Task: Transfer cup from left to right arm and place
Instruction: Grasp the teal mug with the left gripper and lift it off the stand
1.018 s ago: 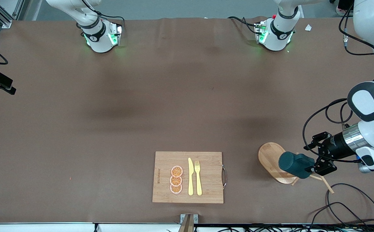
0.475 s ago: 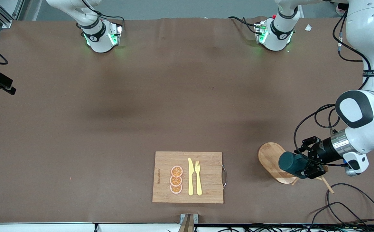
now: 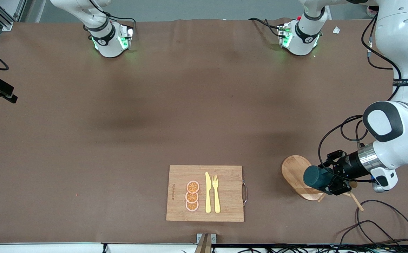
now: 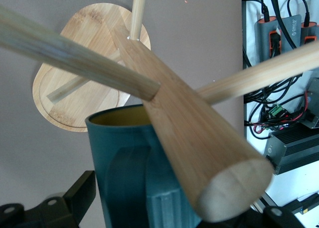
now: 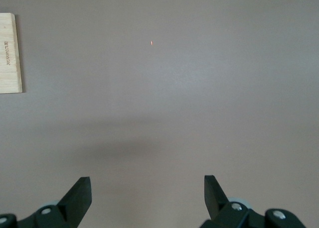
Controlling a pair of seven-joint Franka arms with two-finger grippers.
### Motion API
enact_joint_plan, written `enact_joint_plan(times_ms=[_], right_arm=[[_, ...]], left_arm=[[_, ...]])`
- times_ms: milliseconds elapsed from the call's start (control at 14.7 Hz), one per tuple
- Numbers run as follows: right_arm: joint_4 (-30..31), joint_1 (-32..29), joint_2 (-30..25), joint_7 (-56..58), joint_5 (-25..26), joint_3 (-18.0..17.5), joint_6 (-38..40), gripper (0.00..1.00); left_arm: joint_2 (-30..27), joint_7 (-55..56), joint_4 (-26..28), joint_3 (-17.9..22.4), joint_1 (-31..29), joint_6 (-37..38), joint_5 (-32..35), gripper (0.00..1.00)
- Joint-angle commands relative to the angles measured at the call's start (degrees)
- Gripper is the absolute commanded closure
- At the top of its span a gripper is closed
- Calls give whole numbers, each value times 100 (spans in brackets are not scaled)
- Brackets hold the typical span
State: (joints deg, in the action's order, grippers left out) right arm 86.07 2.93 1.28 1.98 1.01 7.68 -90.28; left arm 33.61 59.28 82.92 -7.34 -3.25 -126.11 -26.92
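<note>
The dark teal ribbed cup (image 3: 313,177) hangs on a wooden mug stand (image 3: 295,172) near the front camera, at the left arm's end of the table. In the left wrist view the cup (image 4: 124,158) shows its handle and yellowish inside beside the stand's thick post (image 4: 199,138). My left gripper (image 3: 331,181) is level with the cup, and its open fingers stand on either side of the cup's body (image 4: 172,203). My right gripper (image 5: 144,193) is open and empty over bare table and is at the left edge of the front view.
A bamboo cutting board (image 3: 225,175) with a yellow knife, fork and three orange slices lies near the front edge; its corner (image 5: 10,54) shows in the right wrist view. Black cables (image 3: 376,218) trail near the stand. The stand's pegs (image 4: 65,49) stick out around the cup.
My left gripper has moved in toward the cup, from beside its end to around its body. The cup has stayed on the stand.
</note>
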Motion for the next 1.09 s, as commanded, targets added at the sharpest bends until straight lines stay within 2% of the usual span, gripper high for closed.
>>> enact_joint_plan(times_ms=[0, 136, 339, 882, 1018], right_arm=[[218, -64, -224, 13, 4, -65, -16, 0], [226, -64, -224, 13, 4, -65, -16, 0], [218, -64, -224, 13, 4, -65, -16, 0], [218, -73, -224, 22, 4, -65, -16, 0], [218, -64, -224, 22, 4, -65, -25, 0]], left_arm=[[111, 4, -92, -4, 8, -10, -103, 29], [111, 22, -92, -4, 0, -19, -95, 33], [-12, 75, -92, -4, -27, 51, -86, 33], [-618, 75, -74, 5, -18, 973, 20, 33], [-759, 83, -74, -4, 8, 1158, 238, 33]])
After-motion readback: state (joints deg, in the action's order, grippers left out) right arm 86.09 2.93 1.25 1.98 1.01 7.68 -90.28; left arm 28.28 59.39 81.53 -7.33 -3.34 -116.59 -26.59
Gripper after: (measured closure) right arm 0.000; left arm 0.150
